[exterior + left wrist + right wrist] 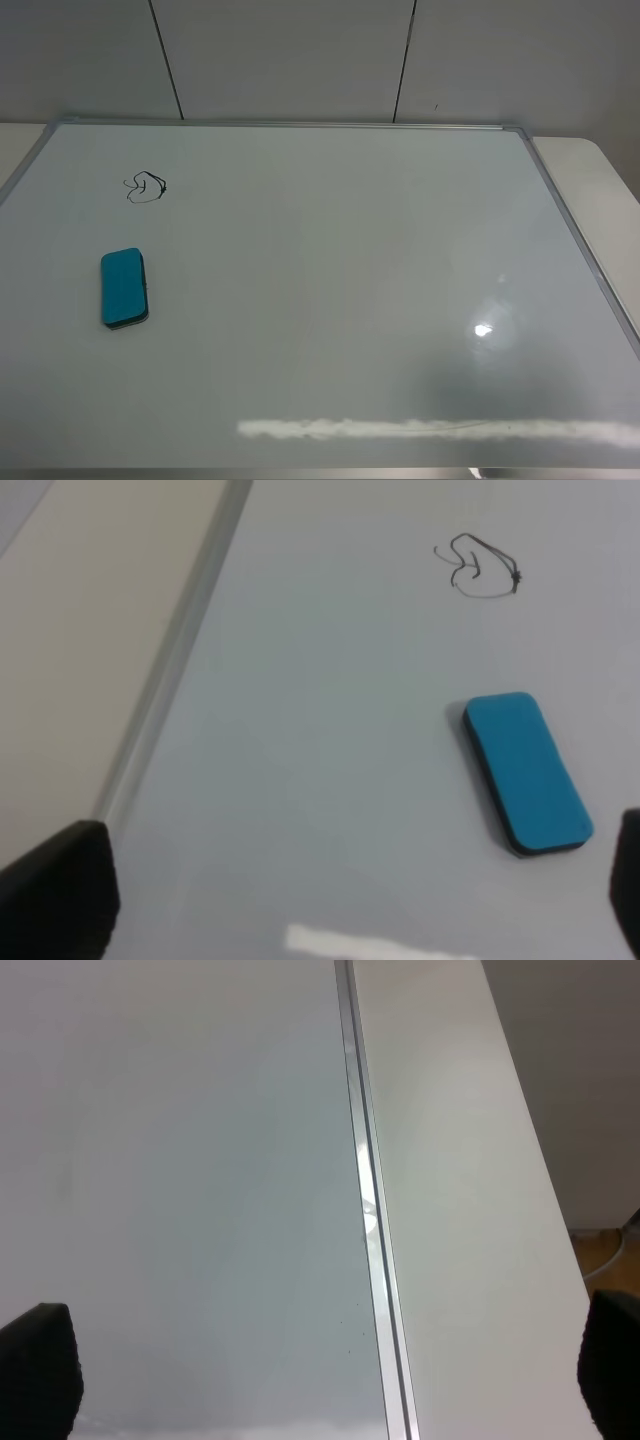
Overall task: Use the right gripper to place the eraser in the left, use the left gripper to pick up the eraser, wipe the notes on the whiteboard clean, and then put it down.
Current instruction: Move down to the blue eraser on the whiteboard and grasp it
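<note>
A blue eraser (pixel 124 288) lies flat on the left part of the whiteboard (pixel 330 270). A small black scribble (pixel 145 187) is above it near the board's upper left. In the left wrist view the eraser (pixel 527 772) and the scribble (pixel 478 566) both show ahead of the left gripper (pixel 360 890), which is open and empty, its fingertips (pixel 60 890) wide apart. In the right wrist view the right gripper (pixel 330 1375) is open and empty over the board's right frame (pixel 372 1220). Neither gripper shows in the exterior high view.
The whiteboard has a silver frame (pixel 580 240) and lies on a white table (pixel 600 170). A grey panelled wall (pixel 300 55) stands behind. Light glare (pixel 483 329) marks the board's lower right. The table edge (pixel 540 1190) shows in the right wrist view.
</note>
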Robot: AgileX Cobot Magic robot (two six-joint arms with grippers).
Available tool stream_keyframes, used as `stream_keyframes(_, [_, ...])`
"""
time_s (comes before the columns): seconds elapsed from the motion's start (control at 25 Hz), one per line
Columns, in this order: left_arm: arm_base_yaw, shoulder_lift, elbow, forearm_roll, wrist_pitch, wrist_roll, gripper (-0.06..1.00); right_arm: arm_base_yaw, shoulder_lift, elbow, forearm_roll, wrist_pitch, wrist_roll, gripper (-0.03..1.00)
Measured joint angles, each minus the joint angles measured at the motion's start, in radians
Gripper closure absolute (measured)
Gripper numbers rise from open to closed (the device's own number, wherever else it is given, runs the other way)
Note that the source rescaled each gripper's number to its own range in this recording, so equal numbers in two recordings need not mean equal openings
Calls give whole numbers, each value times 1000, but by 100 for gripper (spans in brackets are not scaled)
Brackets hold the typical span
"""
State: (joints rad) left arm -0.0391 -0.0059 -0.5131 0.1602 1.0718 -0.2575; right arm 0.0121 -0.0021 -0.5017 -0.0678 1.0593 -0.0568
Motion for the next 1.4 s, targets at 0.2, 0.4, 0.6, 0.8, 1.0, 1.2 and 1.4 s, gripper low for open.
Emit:
stream_keyframes(0.2, [0, 0, 0, 0, 0, 0, -6, 0, 0, 0, 0, 0, 0, -3])
stream_keyframes(0.4, [0, 0, 0, 0, 0, 0, -6, 0, 0, 0, 0, 0, 0, -3])
stream_keyframes(0.6, [0, 0, 0, 0, 0, 0, -6, 0, 0, 0, 0, 0, 0, -3])
stream_keyframes(0.8, [0, 24, -4, -12, 1, 1, -6, 0, 0, 0, 0, 0, 0, -3])
stream_keyframes(1.0, [0, 234, -61, -27, 16, 1, -6, 0, 0, 0, 0, 0, 0, -3])
stream_keyframes(1.2, [0, 554, -124, -107, 15, -4, -6, 0, 0, 0, 0, 0, 0, -3])
stream_keyframes(1.4, [-10, 817, -169, -160, -73, 1, -6, 0, 0, 0, 0, -1, 0, -3])
